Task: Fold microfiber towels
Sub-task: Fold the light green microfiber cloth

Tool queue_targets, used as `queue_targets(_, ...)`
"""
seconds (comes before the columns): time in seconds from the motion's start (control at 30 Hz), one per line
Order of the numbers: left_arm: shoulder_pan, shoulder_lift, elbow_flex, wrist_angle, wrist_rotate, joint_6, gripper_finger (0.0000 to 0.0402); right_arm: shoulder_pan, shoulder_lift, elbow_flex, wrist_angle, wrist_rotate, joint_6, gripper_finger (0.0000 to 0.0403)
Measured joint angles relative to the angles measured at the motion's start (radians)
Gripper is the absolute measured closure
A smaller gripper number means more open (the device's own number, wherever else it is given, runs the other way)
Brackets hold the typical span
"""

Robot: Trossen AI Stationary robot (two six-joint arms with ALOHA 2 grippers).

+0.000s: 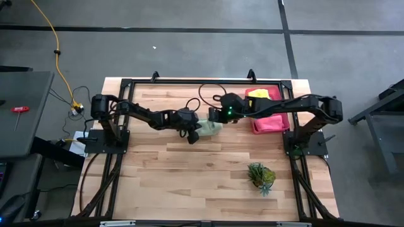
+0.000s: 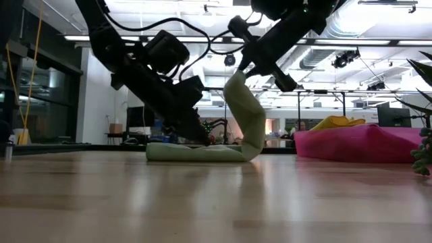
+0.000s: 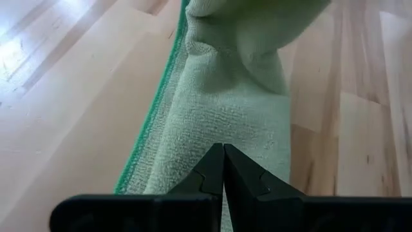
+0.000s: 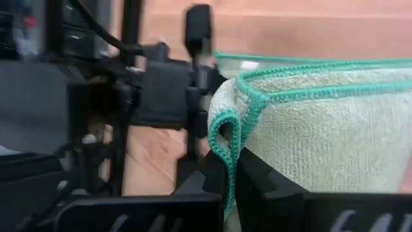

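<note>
Right pincer (image 2: 237,73) clamps one edge of the pale green towel (image 2: 223,145), lifting it above the table (image 1: 189,176) near its middle, while the left pincer (image 2: 202,140), fingers together, presses the flat part down.

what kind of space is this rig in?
Probably a lab or workshop in an open industrial room: exposed ducts and strip lights overhead, a bare grey floor with a loose yellow cable, and desks with monitors beyond the table.

three towels (image 1: 211,128), one tray (image 1: 281,123), one plant (image 1: 261,176)
</note>
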Motion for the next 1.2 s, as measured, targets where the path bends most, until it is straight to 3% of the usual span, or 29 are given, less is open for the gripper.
queue_targets(0.33,0.000,-0.003,0.002,0.038,0.047,0.002,0.0402,0.003,0.002,0.000,0.217,-0.029,0.055,0.0403)
queue_targets(0.97,-0.013,0.024,0.002,0.267,0.077,-0.027,0.0402,0.002,0.002,0.000,0.238,-0.073,0.072,0.0403)
queue_targets(1.07,-0.013,0.027,0.002,0.225,0.104,-0.033,0.0402,0.002,0.002,0.000,0.234,-0.073,0.056,0.0403)
queue_targets(1.2,0.010,-0.038,0.002,0.018,0.122,-0.009,0.0402,0.002,0.002,0.000,0.219,-0.072,0.048,0.0403)
